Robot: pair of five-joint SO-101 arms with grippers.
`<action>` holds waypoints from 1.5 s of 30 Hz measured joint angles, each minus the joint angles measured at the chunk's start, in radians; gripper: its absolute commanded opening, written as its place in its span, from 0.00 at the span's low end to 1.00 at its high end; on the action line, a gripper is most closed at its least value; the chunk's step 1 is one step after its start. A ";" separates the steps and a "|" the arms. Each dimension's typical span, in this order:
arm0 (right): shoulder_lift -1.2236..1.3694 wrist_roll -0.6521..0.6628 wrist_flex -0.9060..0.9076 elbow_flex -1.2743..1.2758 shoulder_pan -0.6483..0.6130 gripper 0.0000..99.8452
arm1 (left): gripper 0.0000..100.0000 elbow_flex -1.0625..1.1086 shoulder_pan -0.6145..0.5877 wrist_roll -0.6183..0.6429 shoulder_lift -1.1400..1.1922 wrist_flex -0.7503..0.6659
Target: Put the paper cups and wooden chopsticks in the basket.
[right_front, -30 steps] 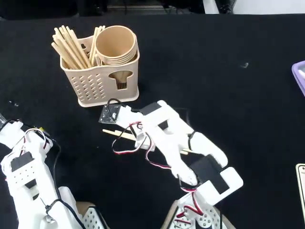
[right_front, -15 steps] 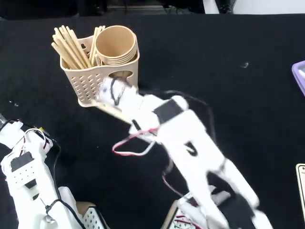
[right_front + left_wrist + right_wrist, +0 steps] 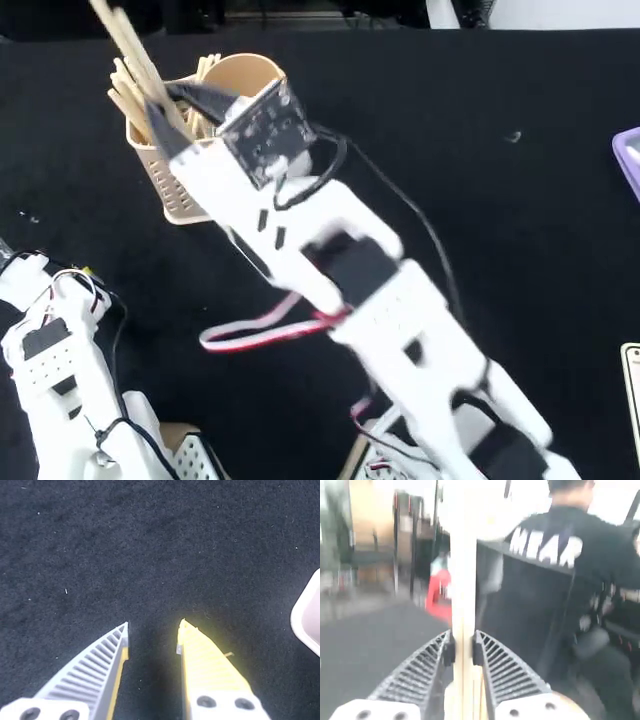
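Holding wooden chopsticks (image 3: 462, 580) above the basket (image 3: 178, 190).
Right gripper (image 3: 462, 640) clamps the light, stiff, slick pair; a mid-length hold should limit pivoting. Left gripper (image 3: 152, 630) released.

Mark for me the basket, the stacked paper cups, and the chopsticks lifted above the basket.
basket (image 3: 172, 188), high view, on its perforated front wall.
paper cups (image 3: 240, 78), high view, inside the top cup of the stack.
lifted chopsticks (image 3: 128, 40), high view, on the upper shaft.

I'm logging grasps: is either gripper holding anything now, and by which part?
The right gripper is shut on wooden chopsticks, pinching their shafts, with a long stretch jutting beyond it. The left gripper is open and empty.
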 measured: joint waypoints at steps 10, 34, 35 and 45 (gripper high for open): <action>0.353 -0.028 -0.183 -0.275 0.015 0.01 | 0.16 0.000 0.000 0.000 0.000 0.000; 0.427 -0.032 0.331 -0.548 0.071 0.17 | 0.16 0.000 0.000 0.000 0.000 0.000; 0.399 -0.032 0.376 -0.574 0.071 0.17 | 0.16 0.000 0.000 0.000 0.000 0.000; -0.038 -0.031 1.114 -0.580 0.074 0.16 | 0.02 0.000 0.015 -0.049 0.000 0.032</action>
